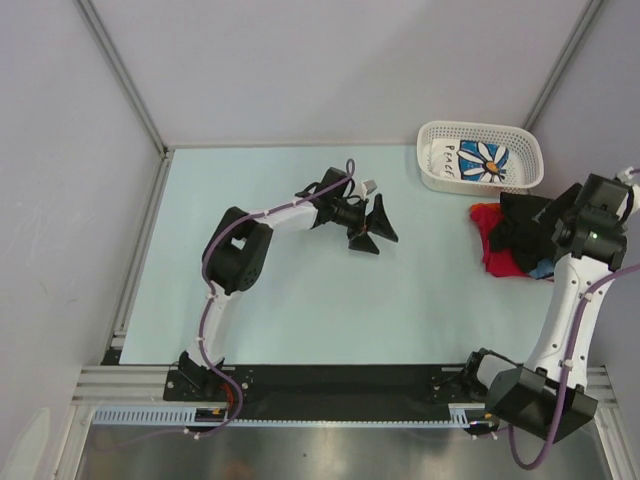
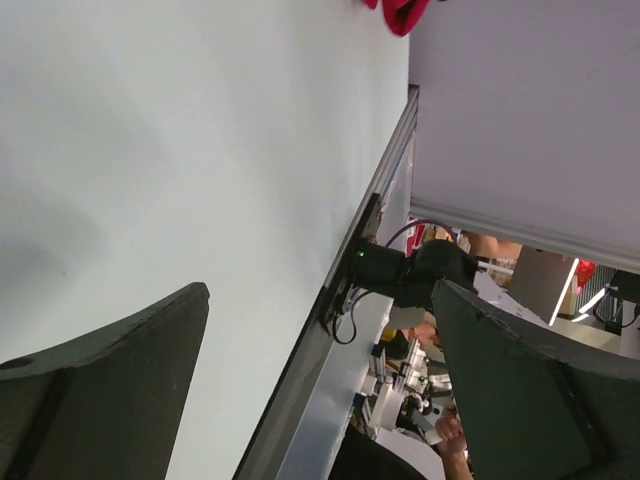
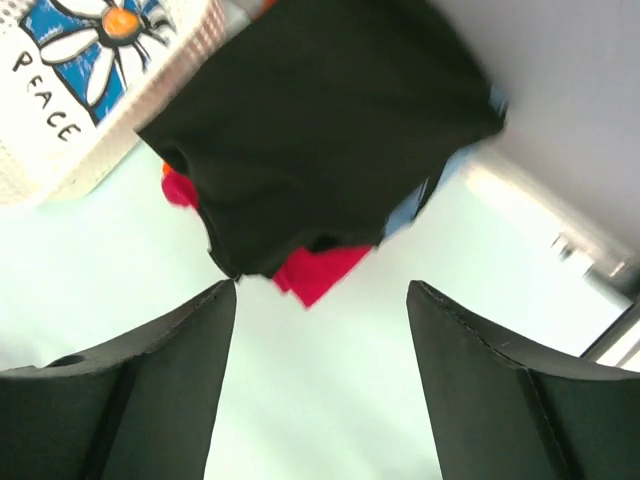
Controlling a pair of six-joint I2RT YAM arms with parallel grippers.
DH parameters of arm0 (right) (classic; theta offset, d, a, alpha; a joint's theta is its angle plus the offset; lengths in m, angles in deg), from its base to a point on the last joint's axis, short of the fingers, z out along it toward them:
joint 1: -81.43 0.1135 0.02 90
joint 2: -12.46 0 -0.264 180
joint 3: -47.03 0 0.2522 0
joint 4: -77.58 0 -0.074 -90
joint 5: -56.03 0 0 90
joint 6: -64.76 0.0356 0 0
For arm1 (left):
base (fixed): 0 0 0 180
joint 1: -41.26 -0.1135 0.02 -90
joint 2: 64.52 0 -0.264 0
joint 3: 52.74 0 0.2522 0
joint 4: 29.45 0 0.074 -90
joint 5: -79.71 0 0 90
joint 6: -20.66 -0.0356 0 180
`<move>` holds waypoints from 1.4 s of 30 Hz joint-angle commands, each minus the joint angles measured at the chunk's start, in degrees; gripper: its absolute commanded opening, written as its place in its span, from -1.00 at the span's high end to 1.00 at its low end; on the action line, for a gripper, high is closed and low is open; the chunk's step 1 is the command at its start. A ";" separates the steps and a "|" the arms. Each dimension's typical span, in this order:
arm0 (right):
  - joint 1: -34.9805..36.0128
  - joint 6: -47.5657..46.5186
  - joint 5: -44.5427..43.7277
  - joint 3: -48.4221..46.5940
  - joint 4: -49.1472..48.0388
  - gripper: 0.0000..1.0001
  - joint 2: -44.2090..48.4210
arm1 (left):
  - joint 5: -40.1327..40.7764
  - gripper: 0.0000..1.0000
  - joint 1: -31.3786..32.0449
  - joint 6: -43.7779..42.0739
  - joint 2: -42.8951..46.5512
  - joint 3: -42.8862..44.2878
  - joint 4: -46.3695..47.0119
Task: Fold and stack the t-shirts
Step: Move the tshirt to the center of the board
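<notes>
Checked the overhead view first. Spotted the left gripper (image 1: 374, 228) out over the middle of the pale table (image 1: 300, 300), rolled onto its side and spread wide open, holding nothing. Got the same story from its own wrist cam: two dark fingers (image 2: 100, 390) far apart, with tabletop, the table's edge and the room beyond between them.

Found the t-shirts (image 1: 510, 240) heaped in a loose pile at the right side of the table, just in front of the white lattice basket (image 1: 432, 178). Couldn't tell for sure whether touching it or not. Made out a black shirt (image 3: 320, 130) draped on top, a red shirt (image 3: 322, 275) sticking out underneath, and a scrap of light blue (image 3: 410, 212) poking out at the pile's edge. Noticed one more, a white daisy-print shirt (image 1: 482, 160) with "PEACE" on it, lying inside the basket.

Saw the right gripper (image 3: 320, 370) hanging right by that pile, opened up, with only bare table between the two fingers. Not gripping anything: black shirt just past the fingertips, no cloth pinched. Couldn't make out the right jaws from overhead, tucked away under the wrist.
</notes>
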 commanded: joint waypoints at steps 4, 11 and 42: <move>-12.06 10.95 22.45 8.26 0.91 -0.47 4.53 | -4.19 -0.99 -0.81 -6.31 6.27 -4.49 2.03; -23.22 20.61 34.49 15.90 -1.37 -0.46 7.69 | -7.08 -0.99 -2.48 -12.11 4.95 -1.86 -2.90; -31.40 42.17 39.16 39.20 -24.76 -0.43 18.96 | 9.78 -0.99 -3.45 -27.23 12.77 -5.10 -25.31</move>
